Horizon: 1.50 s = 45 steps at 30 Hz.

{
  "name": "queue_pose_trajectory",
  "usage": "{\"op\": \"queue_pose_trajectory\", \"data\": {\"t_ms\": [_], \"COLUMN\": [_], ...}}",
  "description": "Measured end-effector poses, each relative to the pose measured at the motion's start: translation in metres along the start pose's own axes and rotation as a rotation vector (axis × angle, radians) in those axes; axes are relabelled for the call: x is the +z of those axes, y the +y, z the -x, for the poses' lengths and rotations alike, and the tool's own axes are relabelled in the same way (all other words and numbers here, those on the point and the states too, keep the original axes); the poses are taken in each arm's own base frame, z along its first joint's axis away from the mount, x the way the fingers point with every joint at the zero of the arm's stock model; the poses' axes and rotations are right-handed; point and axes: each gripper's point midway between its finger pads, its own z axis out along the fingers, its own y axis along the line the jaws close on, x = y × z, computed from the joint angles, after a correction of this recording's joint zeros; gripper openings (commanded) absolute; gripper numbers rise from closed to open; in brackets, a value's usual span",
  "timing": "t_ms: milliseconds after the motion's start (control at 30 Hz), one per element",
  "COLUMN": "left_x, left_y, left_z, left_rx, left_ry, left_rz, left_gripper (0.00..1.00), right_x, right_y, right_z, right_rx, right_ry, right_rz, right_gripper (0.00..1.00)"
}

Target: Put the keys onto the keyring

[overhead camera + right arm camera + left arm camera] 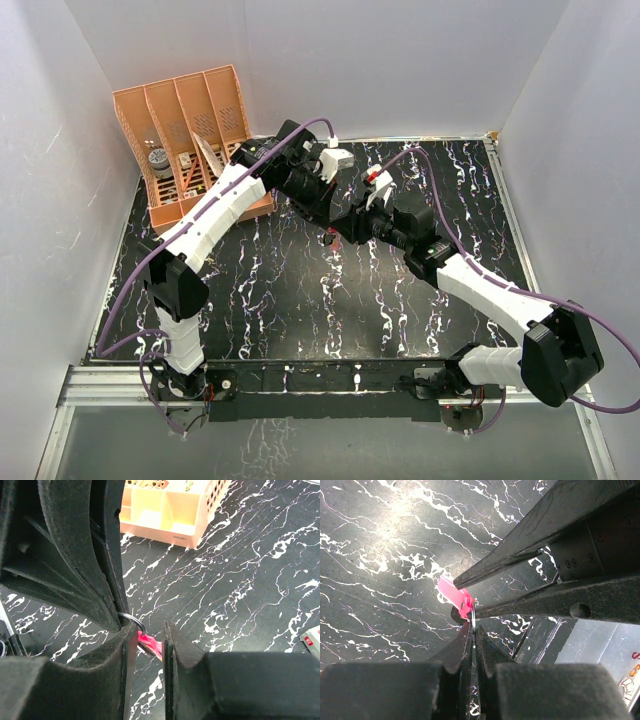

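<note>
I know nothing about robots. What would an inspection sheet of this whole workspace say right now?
Surface: black table with white marbling.
Job's things: keyring, a pink tag on a metal ring, held in the left gripper. A dark piece by the tag may be a key, but it is too small to tell.
Clutter: orange organizer at the far left corner, with small items in its slots.
Grippers: left gripper shut on the ring; right gripper partly open around the tag.
Cables: purple cable running along each arm.
Surroundings: white walls on three sides.
</note>
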Motion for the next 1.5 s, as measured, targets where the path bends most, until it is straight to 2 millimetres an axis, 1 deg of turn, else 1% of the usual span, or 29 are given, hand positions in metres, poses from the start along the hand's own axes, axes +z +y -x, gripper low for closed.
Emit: {"op": "queue_pose_trajectory", "data": {"t_ms": [33, 200, 300, 333, 400, 533, 633, 767, 867, 967, 1033, 1133, 1233, 1333, 1500], "left_x": [0.000, 0.000, 0.000, 0.000, 0.000, 0.005, 0.010, 0.012, 0.005, -0.012, -0.028, -0.057, -0.076, -0.076, -0.056], "left_y": [0.000, -0.001, -0.001, 0.000, 0.001, 0.006, 0.010, 0.013, 0.017, 0.015, 0.010, -0.001, -0.009, -0.009, -0.001], "left_z": [0.000, 0.000, 0.000, 0.001, 0.001, 0.005, 0.004, 0.001, 0.007, 0.012, 0.015, 0.026, 0.042, 0.050, 0.041], "left_rx": [0.001, 0.006, 0.007, 0.006, 0.002, -0.011, -0.024, -0.040, -0.031, -0.015, 0.002, 0.035, 0.070, 0.086, 0.090], "left_ry": [0.000, -0.002, -0.002, -0.003, -0.006, -0.031, -0.054, -0.102, -0.193, -0.318, -0.428, -0.600, -0.717, -0.767, -0.770], "left_rz": [-0.003, -0.008, -0.007, -0.005, 0.001, 0.025, 0.036, 0.066, 0.116, 0.169, 0.197, 0.220, 0.219, 0.210, 0.197], "left_gripper": [0.00, 0.00, 0.00, 0.04, 0.16, 0.24, 0.28, 0.30, 0.35, 0.43, 0.46, 0.48, 0.50, 0.51, 0.51], "right_x": [0.000, 0.000, 0.001, 0.001, 0.001, 0.002, 0.002, 0.003, 0.003, 0.002, 0.001, -0.001, -0.002, -0.002, -0.002], "right_y": [0.000, 0.004, 0.005, 0.005, 0.004, -0.001, -0.004, -0.007, -0.008, -0.008, -0.008, -0.008, -0.006, -0.005, -0.001], "right_z": [0.001, 0.002, 0.002, 0.003, 0.003, 0.006, 0.009, 0.010, 0.014, 0.018, 0.021, 0.025, 0.029, 0.030, 0.031], "right_rx": [0.000, -0.001, -0.001, 0.000, 0.004, 0.029, 0.048, 0.070, 0.080, 0.080, 0.079, 0.079, 0.080, 0.089, 0.087], "right_ry": [-0.002, -0.007, -0.009, -0.009, -0.014, -0.035, -0.062, -0.082, -0.099, -0.115, -0.125, -0.140, -0.151, -0.157, -0.155], "right_rz": [0.001, 0.017, 0.023, 0.023, 0.016, -0.015, -0.035, -0.052, -0.061, -0.065, -0.068, -0.070, -0.066, -0.059, -0.036], "right_gripper": [0.21, 0.06, 0.02, 0.00, 0.00, 0.00, 0.00, 0.00, 0.00, 0.00, 0.00, 0.00, 0.00, 0.00, 0.00]}}
